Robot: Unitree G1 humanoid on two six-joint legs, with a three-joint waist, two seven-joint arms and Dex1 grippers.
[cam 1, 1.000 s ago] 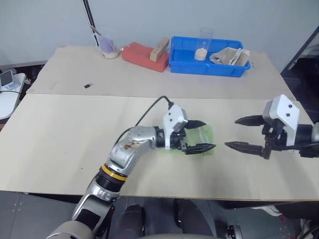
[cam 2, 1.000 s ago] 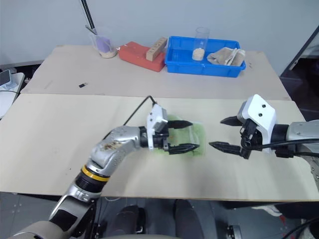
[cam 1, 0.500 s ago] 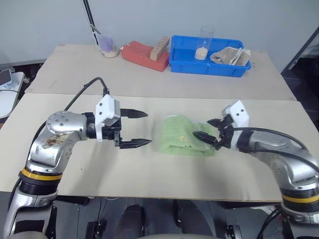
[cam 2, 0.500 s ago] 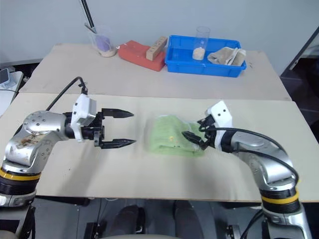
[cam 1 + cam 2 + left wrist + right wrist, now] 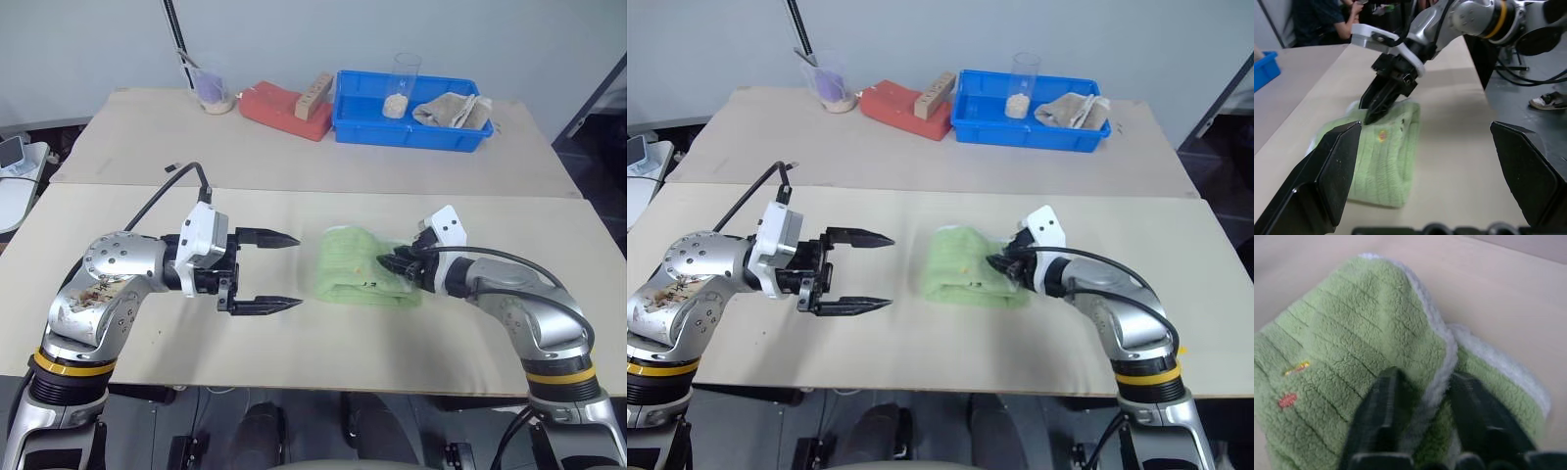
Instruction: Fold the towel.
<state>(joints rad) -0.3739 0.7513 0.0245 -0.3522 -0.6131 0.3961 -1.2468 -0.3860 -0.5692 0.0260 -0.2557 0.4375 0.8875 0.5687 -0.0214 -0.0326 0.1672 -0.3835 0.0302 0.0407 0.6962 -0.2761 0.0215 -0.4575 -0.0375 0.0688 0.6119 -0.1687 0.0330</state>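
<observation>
1. The green towel [image 5: 364, 268] lies folded on the table [image 5: 294, 343].
2. The right end effector [image 5: 394, 264] pinches the towel's right edge.
3. The left end effector [image 5: 284, 272] is spread wide, just left of the towel, not touching it.
4. A blue bin [image 5: 411, 132] sits at the back.

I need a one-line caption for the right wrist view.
Right gripper pinching the white-edged rim of the green towel.

the towel [image 5: 1347, 347] is fluffy ribbed green cloth; the table [image 5: 294, 362] is matt pale wood.
</observation>
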